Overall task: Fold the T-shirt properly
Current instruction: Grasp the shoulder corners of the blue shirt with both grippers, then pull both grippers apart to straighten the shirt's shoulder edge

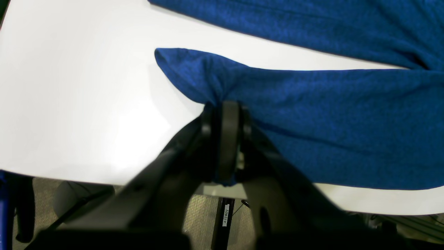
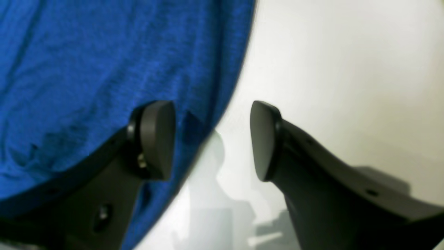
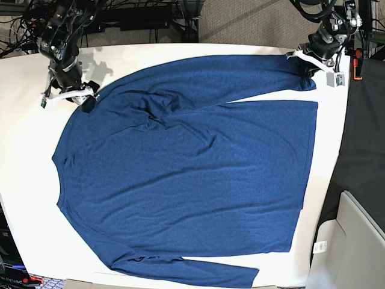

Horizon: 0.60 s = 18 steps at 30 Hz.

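So the white table (image 3: 24, 150) is taking up most of the view, with the T-shirt (image 3: 186, 174) lying spread flat across it. The left gripper (image 1: 225, 107) is pinching a sleeve cuff near the table edge, and the right gripper (image 2: 211, 139) is sitting spread wide at the shoulder edge, gripping nothing

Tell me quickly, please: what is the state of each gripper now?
Left gripper: closed on the T-shirt, near the cuff of one sleeve.
Right gripper: open, holding nothing, at the T-shirt's edge.
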### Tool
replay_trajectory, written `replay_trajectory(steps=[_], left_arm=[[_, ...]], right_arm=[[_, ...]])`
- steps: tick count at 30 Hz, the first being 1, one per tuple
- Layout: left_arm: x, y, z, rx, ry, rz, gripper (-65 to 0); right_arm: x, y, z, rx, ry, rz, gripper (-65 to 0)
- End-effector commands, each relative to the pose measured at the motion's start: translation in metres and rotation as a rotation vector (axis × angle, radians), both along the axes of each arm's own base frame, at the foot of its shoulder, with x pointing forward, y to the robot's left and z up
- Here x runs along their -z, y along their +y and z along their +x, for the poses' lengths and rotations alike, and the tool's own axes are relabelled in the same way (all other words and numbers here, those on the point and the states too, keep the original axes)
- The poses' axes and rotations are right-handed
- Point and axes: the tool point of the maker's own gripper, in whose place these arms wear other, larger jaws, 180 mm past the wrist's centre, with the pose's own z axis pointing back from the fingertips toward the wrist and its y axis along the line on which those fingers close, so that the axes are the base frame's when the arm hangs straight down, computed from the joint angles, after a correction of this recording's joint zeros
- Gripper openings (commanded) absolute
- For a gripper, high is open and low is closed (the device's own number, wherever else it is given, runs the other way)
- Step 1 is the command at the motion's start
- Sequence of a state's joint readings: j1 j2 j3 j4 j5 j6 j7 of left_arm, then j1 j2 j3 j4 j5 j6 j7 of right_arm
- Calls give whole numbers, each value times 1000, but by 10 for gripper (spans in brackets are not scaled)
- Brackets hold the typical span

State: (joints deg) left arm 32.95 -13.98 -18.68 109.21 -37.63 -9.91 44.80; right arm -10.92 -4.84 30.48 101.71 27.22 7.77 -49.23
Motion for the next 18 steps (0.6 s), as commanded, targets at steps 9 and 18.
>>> replay_trajectory(steps=[9, 18], left_arm=[[-7, 2, 1, 6, -22, 13, -650], [-8, 2, 2, 7, -27, 13, -650]], right_arm=[[22, 19, 7, 0, 52, 88, -392], [25, 28, 11, 2, 66, 77, -545]])
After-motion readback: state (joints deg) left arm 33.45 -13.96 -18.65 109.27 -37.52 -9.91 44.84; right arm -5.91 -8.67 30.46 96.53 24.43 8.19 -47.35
